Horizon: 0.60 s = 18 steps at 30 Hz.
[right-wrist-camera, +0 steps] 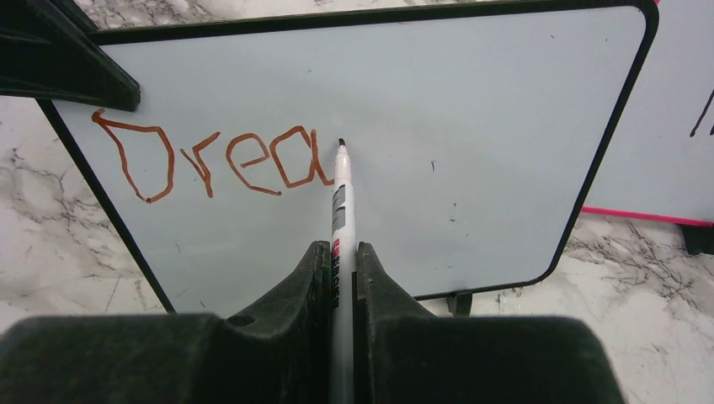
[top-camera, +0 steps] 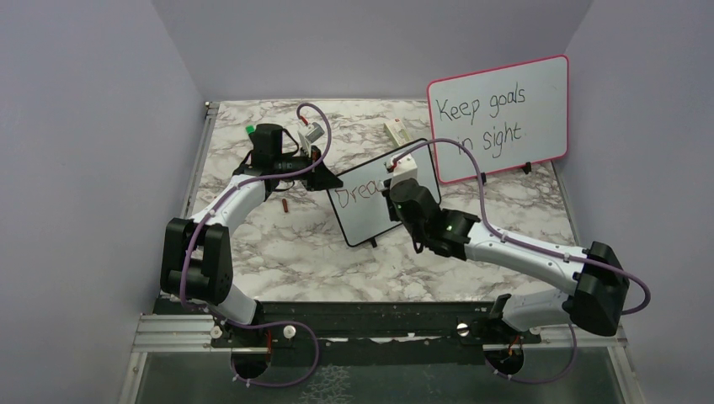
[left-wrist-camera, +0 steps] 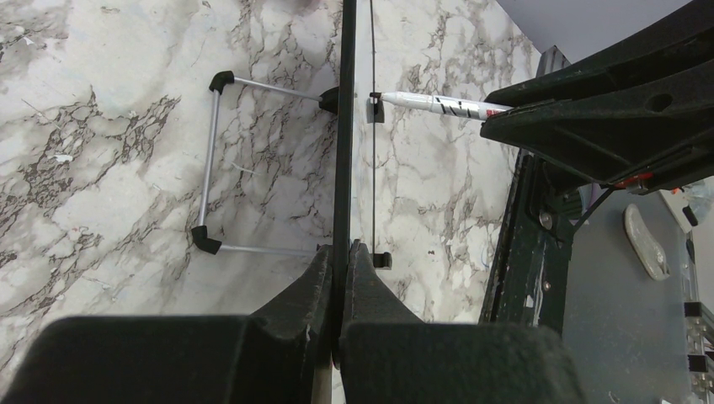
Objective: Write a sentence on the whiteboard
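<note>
The black-framed whiteboard (top-camera: 370, 202) stands tilted at the table's middle; it fills the right wrist view (right-wrist-camera: 471, 126). Red letters "Drea" (right-wrist-camera: 210, 160) run along its upper left, partly hidden by my right arm in the top view (top-camera: 354, 193). My left gripper (top-camera: 324, 172) is shut on the board's left edge; the left wrist view shows the frame edge-on (left-wrist-camera: 343, 126) between the fingers. My right gripper (right-wrist-camera: 341, 252) is shut on a white marker (right-wrist-camera: 340, 189), its tip at the board just right of the "a". The marker also shows in the left wrist view (left-wrist-camera: 438, 104).
A larger pink-framed board (top-camera: 501, 114) with black "Keep goals in sight" stands at the back right. A small red cap (top-camera: 286, 204) lies on the marble left of the whiteboard. A pale eraser-like block (top-camera: 396, 131) lies behind it. Grey walls close in both sides.
</note>
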Motion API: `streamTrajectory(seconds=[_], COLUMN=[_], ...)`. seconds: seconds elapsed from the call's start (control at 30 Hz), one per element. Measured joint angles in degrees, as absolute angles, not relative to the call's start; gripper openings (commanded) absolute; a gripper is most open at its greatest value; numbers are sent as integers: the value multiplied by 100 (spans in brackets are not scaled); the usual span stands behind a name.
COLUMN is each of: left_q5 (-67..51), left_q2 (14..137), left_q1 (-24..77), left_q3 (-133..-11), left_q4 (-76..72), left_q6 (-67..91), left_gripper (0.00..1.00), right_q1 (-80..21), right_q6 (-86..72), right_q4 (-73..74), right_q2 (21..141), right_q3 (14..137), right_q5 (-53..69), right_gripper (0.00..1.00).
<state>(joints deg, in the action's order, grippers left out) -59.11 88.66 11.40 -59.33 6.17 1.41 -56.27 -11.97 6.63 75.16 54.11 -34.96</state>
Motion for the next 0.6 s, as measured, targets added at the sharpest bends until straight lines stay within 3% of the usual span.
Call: streamTrajectory(seconds=[0.6], left_q5=[-5911], left_q2=[8884], left_q1=[1140], left_q3=[-5957], left_q4=[655], left_q6=[121], left_gripper=[0], right_q1=[-5575], right_q6=[-1256], right_q4=[650], right_q2=[7662], right_q3=[5529], right_q5=[-3461], right_gripper=[1])
